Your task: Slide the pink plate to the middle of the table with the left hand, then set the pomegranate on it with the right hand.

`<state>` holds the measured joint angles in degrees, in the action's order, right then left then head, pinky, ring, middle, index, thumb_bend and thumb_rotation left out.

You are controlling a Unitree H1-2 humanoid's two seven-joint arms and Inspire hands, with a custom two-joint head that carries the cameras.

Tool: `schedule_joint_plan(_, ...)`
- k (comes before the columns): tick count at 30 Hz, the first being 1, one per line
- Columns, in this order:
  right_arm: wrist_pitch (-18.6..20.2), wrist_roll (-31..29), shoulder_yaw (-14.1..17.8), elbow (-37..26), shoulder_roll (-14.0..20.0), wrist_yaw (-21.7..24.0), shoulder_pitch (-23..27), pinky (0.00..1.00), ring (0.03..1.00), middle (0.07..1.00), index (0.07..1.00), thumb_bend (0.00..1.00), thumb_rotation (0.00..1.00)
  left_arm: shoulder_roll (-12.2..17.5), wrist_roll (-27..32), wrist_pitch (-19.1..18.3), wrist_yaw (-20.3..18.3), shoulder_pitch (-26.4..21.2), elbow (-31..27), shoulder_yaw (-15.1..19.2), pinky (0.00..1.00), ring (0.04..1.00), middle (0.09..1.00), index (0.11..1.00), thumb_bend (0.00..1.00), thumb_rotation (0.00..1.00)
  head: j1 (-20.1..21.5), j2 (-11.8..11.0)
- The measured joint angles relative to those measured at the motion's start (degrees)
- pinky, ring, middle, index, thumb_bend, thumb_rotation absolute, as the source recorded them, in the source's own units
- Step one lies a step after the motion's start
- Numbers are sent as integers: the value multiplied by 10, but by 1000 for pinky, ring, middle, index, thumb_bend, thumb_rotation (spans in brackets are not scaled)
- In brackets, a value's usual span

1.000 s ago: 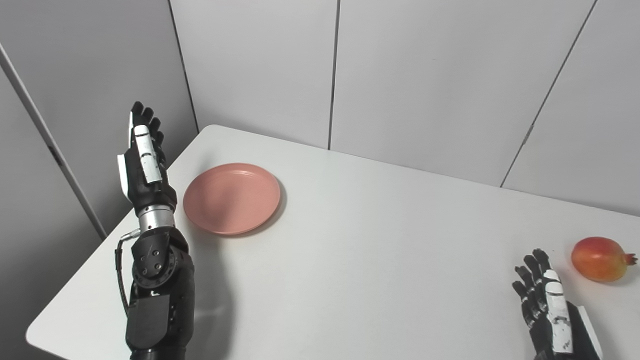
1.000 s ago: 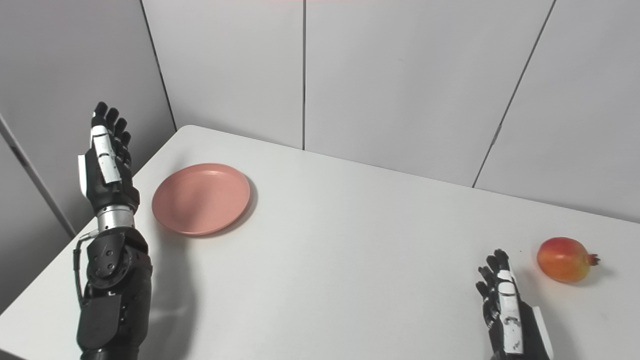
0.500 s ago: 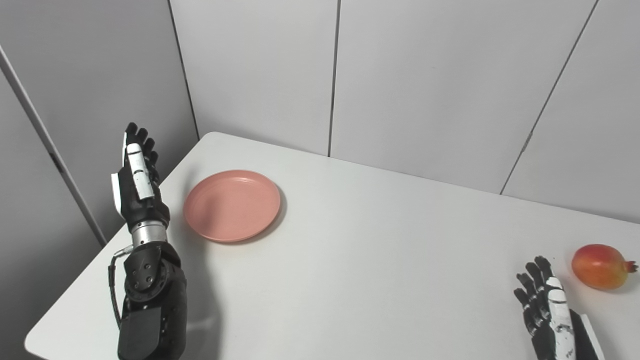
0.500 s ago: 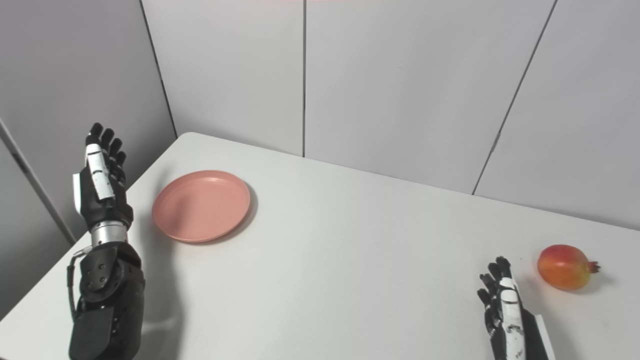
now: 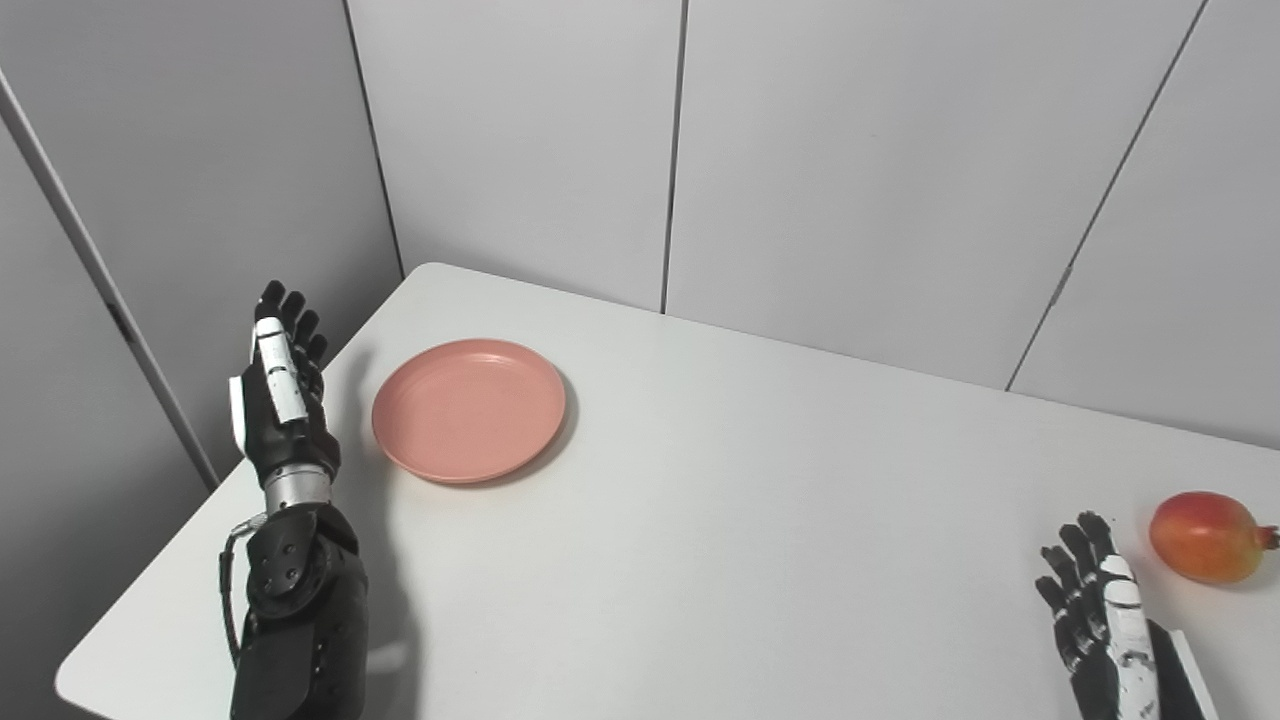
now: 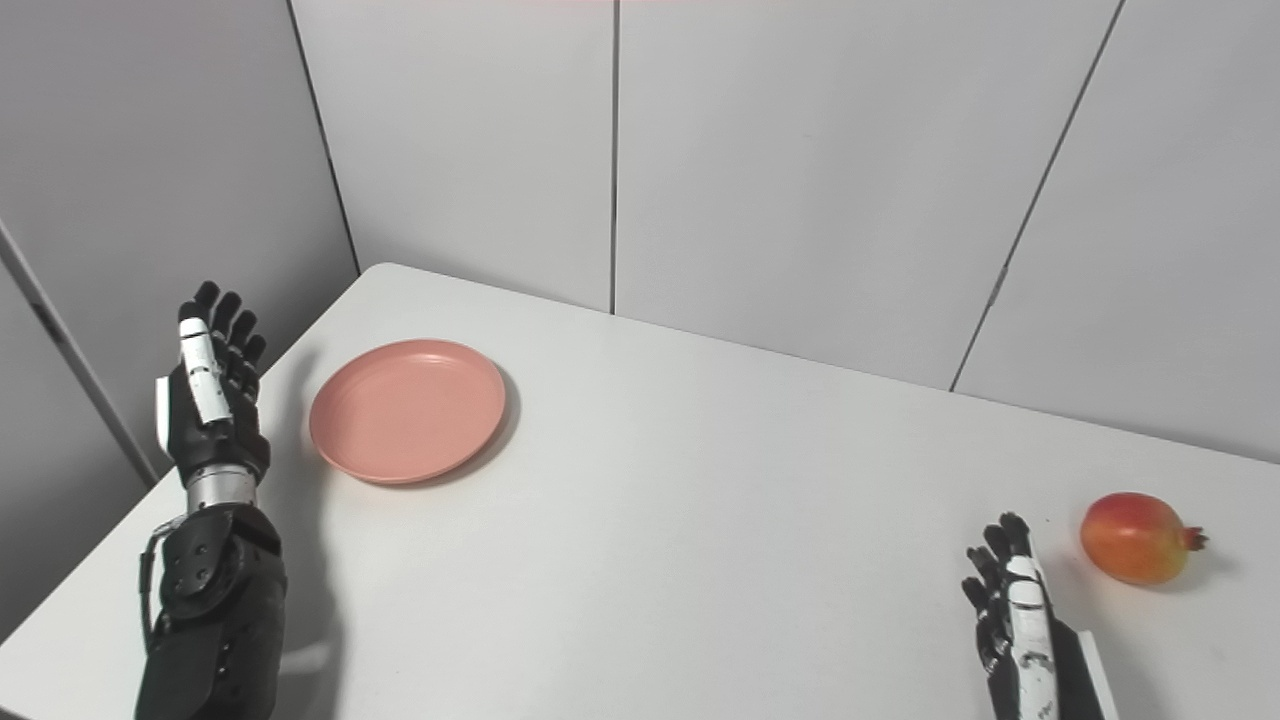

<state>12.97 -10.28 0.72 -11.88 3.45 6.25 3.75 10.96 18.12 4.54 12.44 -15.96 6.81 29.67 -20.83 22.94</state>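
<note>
The pink plate (image 5: pixel 468 409) lies empty on the white table (image 5: pixel 760 520) near its far left corner. My left hand (image 5: pixel 280 392) is raised over the table's left edge, just left of the plate and apart from it, open with fingers pointing up. The red-yellow pomegranate (image 5: pixel 1206 536) sits at the right edge of the table. My right hand (image 5: pixel 1105 630) rests low at the front right, open and empty, a little left of the pomegranate and nearer to me.
Grey wall panels (image 5: pixel 820 150) stand close behind the table and along its left side. The table's left edge (image 5: pixel 180 540) runs behind my left hand.
My left hand has come down and drawn a little away from the plate. The camera has tilted slightly. The plate, the pomegranate and my right hand have stayed in place.
</note>
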Motion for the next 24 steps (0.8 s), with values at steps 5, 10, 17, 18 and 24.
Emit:
schedule_joint_plan(5, 0, -1, 0, 0, 0, 0, 0, 1000, 1000, 1000, 1000, 152, 1000, 4, 10, 8, -2, 0, 18, 0, 928, 946, 950, 929, 376, 1000, 0, 0)
schedule_joint_plan(10, 1, -9, 1, -5, 0, 0, 0, 1000, 1000, 1000, 1000, 158, 1000, 7, 23, 10, -12, 0, 43, 0, 940, 953, 955, 936, 384, 1000, 0, 1)
schedule_joint_plan(17, 1, -13, 1, -6, 0, 0, 0, 1000, 1000, 1000, 1000, 156, 1000, 13, 43, 13, -33, 0, 67, -2, 953, 952, 963, 951, 359, 1000, 0, 2)
schedule_joint_plan(18, 1, -13, 1, -6, 0, 0, 0, 1000, 1000, 1000, 1000, 156, 1000, 15, 43, 14, -34, 0, 74, -3, 954, 952, 964, 951, 361, 1000, 0, 2)
schedule_joint_plan(24, 1, -13, 0, -6, 1, 1, 0, 1000, 1000, 1000, 1000, 150, 1000, 18, 43, 16, -39, 0, 89, -4, 931, 942, 953, 945, 356, 1000, 0, 3)
